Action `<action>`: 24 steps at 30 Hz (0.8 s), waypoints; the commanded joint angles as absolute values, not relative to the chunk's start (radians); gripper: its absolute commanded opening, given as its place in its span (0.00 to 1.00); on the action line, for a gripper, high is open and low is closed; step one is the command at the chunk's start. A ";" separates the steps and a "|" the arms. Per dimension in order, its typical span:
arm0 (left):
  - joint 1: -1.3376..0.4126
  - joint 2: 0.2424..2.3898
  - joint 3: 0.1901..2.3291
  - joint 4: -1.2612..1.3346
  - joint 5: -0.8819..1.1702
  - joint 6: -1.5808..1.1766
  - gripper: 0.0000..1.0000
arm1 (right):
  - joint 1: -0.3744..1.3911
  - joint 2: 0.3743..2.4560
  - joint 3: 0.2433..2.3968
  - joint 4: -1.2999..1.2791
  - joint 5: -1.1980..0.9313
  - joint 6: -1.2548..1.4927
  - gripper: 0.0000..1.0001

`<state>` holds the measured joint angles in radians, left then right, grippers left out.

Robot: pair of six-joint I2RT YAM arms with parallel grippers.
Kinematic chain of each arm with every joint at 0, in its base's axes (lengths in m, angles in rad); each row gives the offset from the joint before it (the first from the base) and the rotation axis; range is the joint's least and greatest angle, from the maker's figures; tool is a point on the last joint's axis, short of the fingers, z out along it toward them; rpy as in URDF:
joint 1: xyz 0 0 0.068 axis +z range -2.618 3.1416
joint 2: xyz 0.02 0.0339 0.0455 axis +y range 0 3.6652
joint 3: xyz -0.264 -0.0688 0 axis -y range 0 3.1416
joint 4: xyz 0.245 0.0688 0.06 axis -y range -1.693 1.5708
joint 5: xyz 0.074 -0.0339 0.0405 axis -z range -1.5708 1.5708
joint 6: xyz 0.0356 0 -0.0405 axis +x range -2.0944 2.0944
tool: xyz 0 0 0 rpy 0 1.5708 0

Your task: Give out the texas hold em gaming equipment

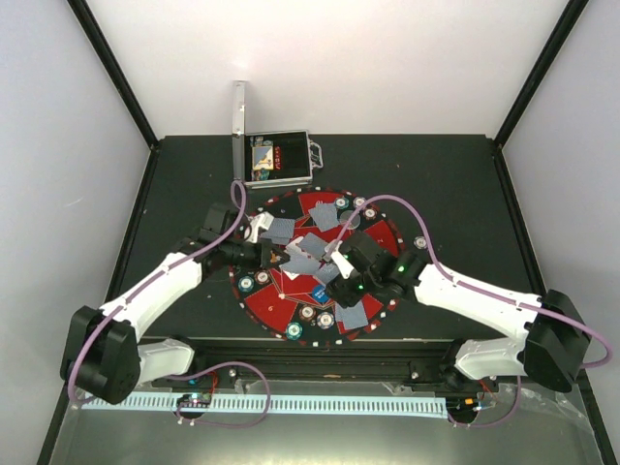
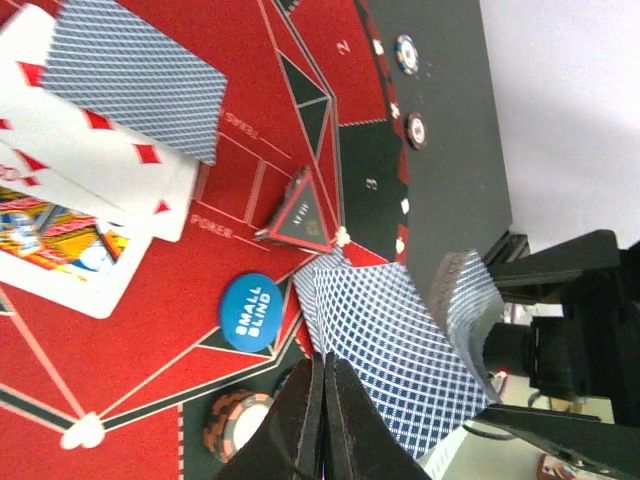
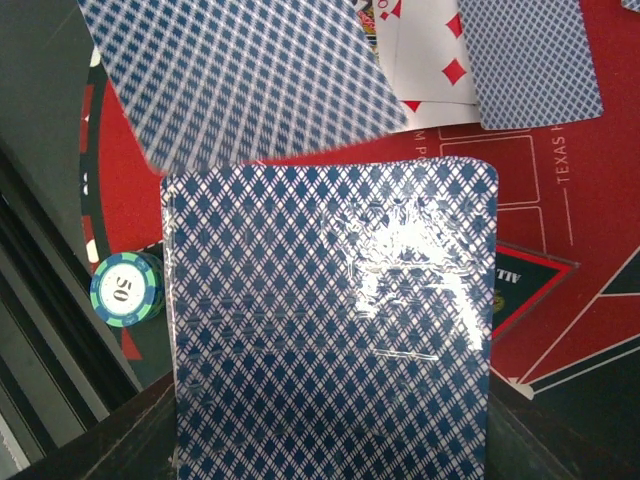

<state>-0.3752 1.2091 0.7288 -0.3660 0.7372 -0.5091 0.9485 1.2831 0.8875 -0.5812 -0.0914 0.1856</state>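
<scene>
The right gripper (image 1: 337,257) clamps the deck of blue-backed cards (image 3: 330,330) over the middle of the round red-and-black mat (image 1: 276,302). That probably lets the left gripper (image 2: 322,420), pinched shut on a single card (image 2: 390,370), peel it off for dealing. Dealt cards (image 1: 281,230) and chip stacks (image 1: 247,284) lie around the mat, which sits on a dark table (image 1: 455,184) between white walls (image 1: 387,58), with a silver case (image 1: 276,160) at the far side.
</scene>
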 commanded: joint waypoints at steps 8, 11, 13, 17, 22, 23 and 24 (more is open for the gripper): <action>-0.246 1.156 0.717 -0.421 0.603 -0.379 0.02 | 0.901 1.235 0.869 -0.546 -0.023 0.253 0.62; -0.248 1.222 0.755 -0.356 0.620 -0.340 0.02 | 0.851 1.234 0.864 -0.545 -0.026 0.255 0.62; -0.260 1.300 0.799 -0.308 0.668 -0.319 0.02 | 0.811 1.235 0.864 -0.545 -0.028 0.255 0.62; -0.303 1.505 0.959 -0.327 0.716 -0.302 0.02 | 0.734 1.236 0.867 -0.546 -0.037 0.254 0.62; -0.386 1.699 1.058 -0.210 0.756 -0.369 0.02 | 0.692 1.220 0.865 -0.543 -0.042 0.250 0.62; -0.401 1.732 1.083 -0.203 0.755 -0.378 0.02 | 0.687 1.219 0.863 -0.542 -0.044 0.254 0.61; -0.412 1.768 1.106 -0.198 0.754 -0.383 0.01 | 0.684 1.217 0.861 -0.540 -0.048 0.254 0.62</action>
